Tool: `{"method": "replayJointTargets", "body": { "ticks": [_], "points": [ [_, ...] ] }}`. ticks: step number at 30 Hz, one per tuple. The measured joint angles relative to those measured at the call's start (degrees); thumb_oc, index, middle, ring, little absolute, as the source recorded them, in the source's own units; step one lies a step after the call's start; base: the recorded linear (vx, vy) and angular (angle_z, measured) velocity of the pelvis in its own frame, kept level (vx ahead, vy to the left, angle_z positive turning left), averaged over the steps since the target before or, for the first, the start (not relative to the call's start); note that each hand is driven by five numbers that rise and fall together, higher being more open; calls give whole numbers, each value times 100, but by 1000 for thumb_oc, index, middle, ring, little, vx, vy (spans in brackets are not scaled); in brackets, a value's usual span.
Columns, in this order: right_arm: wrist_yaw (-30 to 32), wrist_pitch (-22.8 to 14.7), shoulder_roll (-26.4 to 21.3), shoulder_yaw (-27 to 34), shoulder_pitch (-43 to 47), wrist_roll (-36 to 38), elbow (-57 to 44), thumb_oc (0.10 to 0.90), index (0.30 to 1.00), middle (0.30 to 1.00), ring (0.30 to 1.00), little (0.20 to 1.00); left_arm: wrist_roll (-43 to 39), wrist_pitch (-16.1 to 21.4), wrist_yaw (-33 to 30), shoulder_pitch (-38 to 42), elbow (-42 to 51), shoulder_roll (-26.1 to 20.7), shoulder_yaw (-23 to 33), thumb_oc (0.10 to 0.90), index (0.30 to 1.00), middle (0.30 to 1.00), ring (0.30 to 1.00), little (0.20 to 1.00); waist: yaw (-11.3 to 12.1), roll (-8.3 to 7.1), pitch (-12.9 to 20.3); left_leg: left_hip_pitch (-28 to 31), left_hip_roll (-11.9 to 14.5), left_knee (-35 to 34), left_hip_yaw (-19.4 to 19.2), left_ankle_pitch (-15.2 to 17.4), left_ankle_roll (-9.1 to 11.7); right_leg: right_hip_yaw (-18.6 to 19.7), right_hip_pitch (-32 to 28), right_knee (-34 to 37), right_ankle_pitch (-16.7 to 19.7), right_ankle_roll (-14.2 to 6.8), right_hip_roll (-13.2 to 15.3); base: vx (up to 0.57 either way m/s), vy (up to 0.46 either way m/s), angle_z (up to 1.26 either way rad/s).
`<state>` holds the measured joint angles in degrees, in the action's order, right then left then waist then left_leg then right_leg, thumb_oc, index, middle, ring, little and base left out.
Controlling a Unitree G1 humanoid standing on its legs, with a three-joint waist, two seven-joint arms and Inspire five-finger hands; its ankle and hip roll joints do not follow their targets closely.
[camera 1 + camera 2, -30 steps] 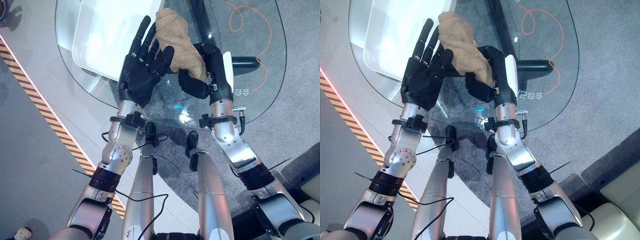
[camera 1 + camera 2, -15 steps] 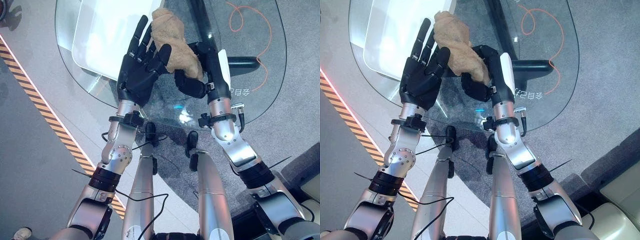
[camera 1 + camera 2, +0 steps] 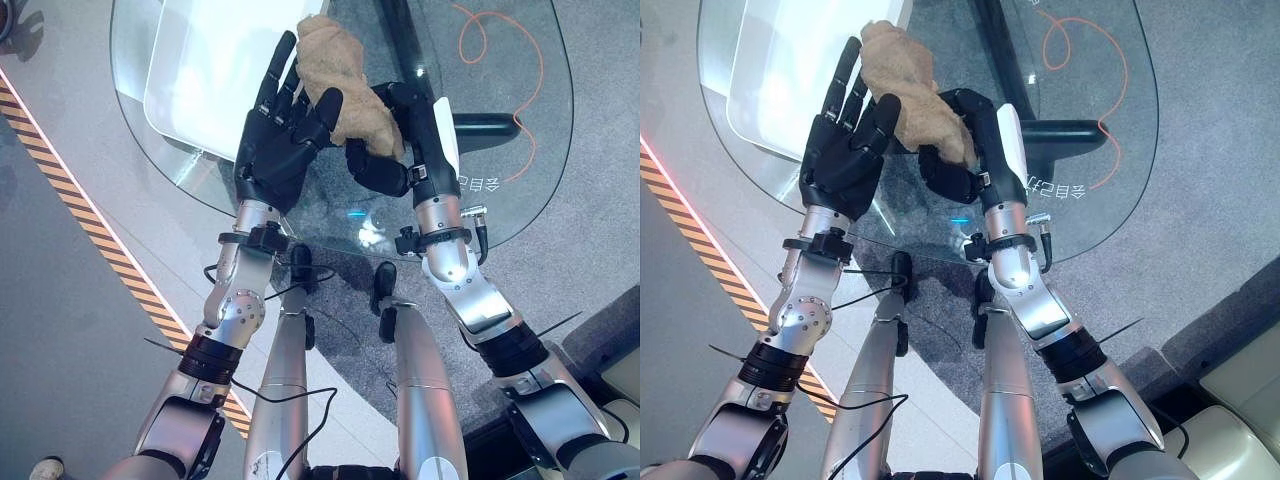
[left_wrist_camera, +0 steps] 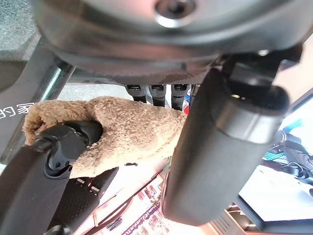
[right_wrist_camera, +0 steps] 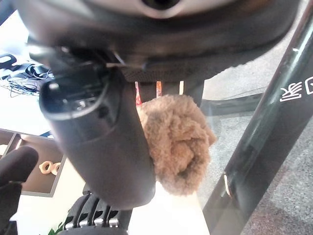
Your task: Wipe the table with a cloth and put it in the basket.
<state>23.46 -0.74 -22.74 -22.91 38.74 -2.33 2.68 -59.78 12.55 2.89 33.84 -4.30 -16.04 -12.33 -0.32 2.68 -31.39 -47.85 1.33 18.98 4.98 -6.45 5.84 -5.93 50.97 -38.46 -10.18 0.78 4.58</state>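
A tan fuzzy cloth (image 3: 335,65) is bunched up and held above the glass table (image 3: 500,190). My right hand (image 3: 400,140) is shut on it, its fingers curled round the lower part; the same cloth (image 5: 178,142) shows past the right thumb (image 5: 98,142). My left hand (image 3: 275,140) stands open beside the cloth with its fingers straight, the palm turned toward the cloth. Its thumb (image 4: 220,147) lies against the cloth (image 4: 127,132), and a right-hand finger (image 4: 63,147) wraps the cloth's other end.
A white rounded rectangular tray-like thing (image 3: 210,70) sits at the table's far left, behind the left hand. A black table base (image 3: 480,122) and an orange cable (image 3: 520,70) show through the glass. Yellow-black striped tape (image 3: 70,200) runs along the floor at left.
My right hand has carried the cloth a little left and farther away, closer into the left hand. The left thumb now lies on the cloth.
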Motion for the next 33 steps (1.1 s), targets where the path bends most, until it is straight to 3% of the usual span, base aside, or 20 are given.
{"method": "replayJointTargets", "body": {
  "ticks": [5, 6, 7, 8, 9, 10, 18, 33],
  "points": [
    [-16, -22, 0, -3, 0, 0, 0, 100, 300, 300, 300, 200, 0, 0, 0, 0, 0, -1, 2, 800, 900, 900, 900, 900, 1, 0, 0, 0, 0, 1, 0, 0, 0, 0, 0, -2, 0, 0, 0, 0, 0, 0],
    [-17, -23, 0, -3, 0, 0, 0, 100, 300, 300, 300, 200, -1, 0, 0, 0, 0, -1, 2, 737, 846, 846, 846, 837, 1, 0, 0, 0, 0, 1, 0, 0, 0, 0, 0, -2, 0, 0, 0, 0, 0, 0],
    [-17, -23, 0, -3, 0, 0, 0, 100, 300, 300, 300, 200, -1, 0, 0, 0, 0, -1, 2, 737, 846, 846, 846, 837, 1, 0, 0, 0, 0, 1, 0, 0, 0, 0, 0, -2, 0, 0, 0, 0, 0, 0],
    [-32, -33, 0, -3, 0, 0, 0, 100, 300, 300, 300, 200, -1, 0, 0, 0, 0, -1, 3, 616, 742, 742, 742, 716, 0, 0, 0, 0, 0, 1, 0, 0, 0, 0, 0, -2, 0, 0, 0, 0, 0, 0],
    [-39, -59, 0, -3, 0, 0, 0, 100, 300, 300, 300, 200, -2, 0, -4, 0, 0, 0, 7, 251, 429, 429, 429, 351, -2, 0, 0, 0, 0, 1, 0, 0, 0, 0, 0, -3, 0, 0, 0, 0, 0, 0],
    [-65, -132, -1, -4, 0, 0, -3, 100, 300, 300, 300, 200, -6, 0, -22, 0, 0, 2, 71, 100, 300, 300, 300, 200, -8, 0, 0, 0, 0, 1, 0, 0, 0, 0, 0, -3, 0, 0, 0, 0, 0, 0],
    [-192, -356, -10, -279, -1, -6, -306, 100, 300, 300, 300, 200, -12, 89, -155, 22, -11, -12, 450, 100, 300, 300, 300, 200, -20, -7, -1, 63, 0, 0, 1, 0, 0, 0, -68, -3, 1, 0, 2, 0, 0, 0],
    [-239, -387, -6, -287, 14, -42, -370, 100, 300, 300, 300, 200, -11, 197, -166, 40, -12, -10, 464, 100, 300, 300, 300, 200, -32, -45, -2, 73, 0, -74, 5, -2, -2, -2, -85, 74, 13, -15, 0, 0, 0, 0]
  ]
}}
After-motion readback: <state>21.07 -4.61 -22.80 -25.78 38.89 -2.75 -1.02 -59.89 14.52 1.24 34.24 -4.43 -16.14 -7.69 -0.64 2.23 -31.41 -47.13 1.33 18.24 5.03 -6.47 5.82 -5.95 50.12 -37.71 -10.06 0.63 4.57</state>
